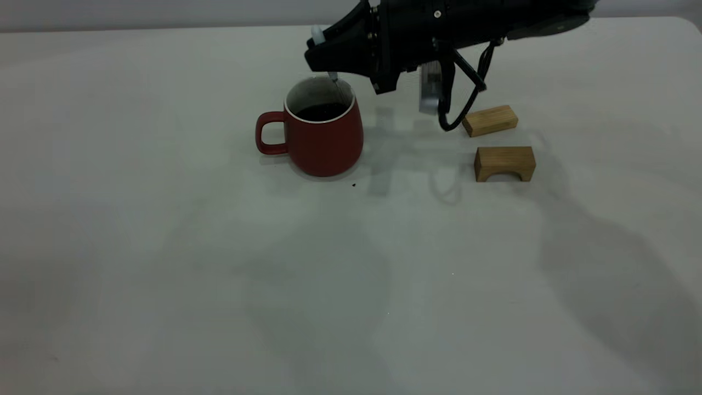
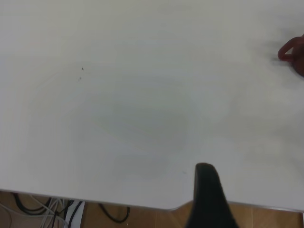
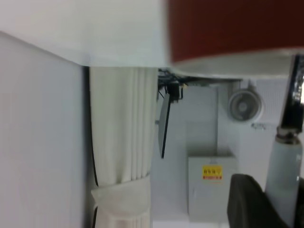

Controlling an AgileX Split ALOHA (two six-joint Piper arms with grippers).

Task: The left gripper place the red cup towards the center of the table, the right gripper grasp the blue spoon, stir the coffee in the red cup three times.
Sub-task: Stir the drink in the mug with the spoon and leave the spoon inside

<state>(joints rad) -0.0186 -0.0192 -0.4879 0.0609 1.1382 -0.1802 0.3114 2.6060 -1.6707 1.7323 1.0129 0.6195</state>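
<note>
The red cup (image 1: pixel 323 137) stands on the table (image 1: pixel 164 263) a little left of the middle, handle pointing left, with dark coffee (image 1: pixel 321 112) inside. My right gripper (image 1: pixel 321 50) hovers just above the cup's rim, shut on the blue spoon (image 1: pixel 317 34), whose grey shaft slants down into the cup. In the right wrist view the spoon's pale handle (image 3: pixel 282 180) sits against a black finger (image 3: pixel 247 204), and the cup's red wall (image 3: pixel 237 28) is close by. My left gripper (image 2: pixel 211 194) is far from the cup, over the table's edge; only the cup's handle (image 2: pixel 290 51) shows there.
Two tan wooden blocks lie right of the cup: a flat one (image 1: pixel 490 120) and an arched one (image 1: pixel 504 163) nearer the front. The right arm's cable (image 1: pixel 458 118) hangs between cup and blocks. Cables and floor (image 2: pixel 57 211) show beyond the table edge.
</note>
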